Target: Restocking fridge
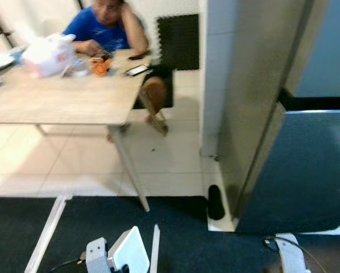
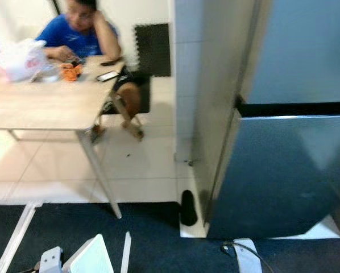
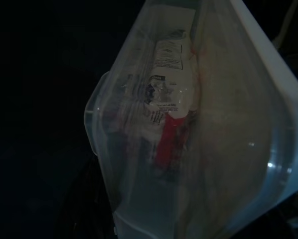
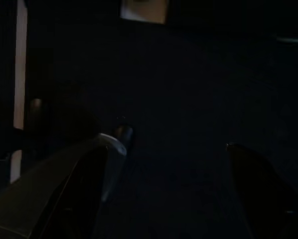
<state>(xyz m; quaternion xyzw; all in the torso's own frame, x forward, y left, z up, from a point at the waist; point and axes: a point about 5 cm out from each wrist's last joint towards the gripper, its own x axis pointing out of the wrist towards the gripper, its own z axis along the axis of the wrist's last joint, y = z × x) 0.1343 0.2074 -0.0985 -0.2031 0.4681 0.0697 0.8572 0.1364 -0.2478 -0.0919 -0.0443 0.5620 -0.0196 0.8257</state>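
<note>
The grey-blue fridge (image 1: 306, 165) stands at the right with both doors shut, a dark seam between the upper and lower door. At the bottom edge of the eye views my left gripper (image 1: 120, 266) is shut on a clear plastic container (image 1: 129, 249) held low over the dark rug. The left wrist view shows that container (image 3: 199, 129) close up, with a packet with a white label and a red part inside. My right gripper (image 4: 174, 189) hangs low over the rug in the shade, its two fingers apart and nothing between them.
A light wooden table (image 1: 62, 99) stands at the left, with a person in a blue shirt (image 1: 104, 25) seated behind it. On it lie a white bag (image 1: 48, 54), an orange object and phones. A small black object (image 1: 215, 202) lies beside the fridge's corner.
</note>
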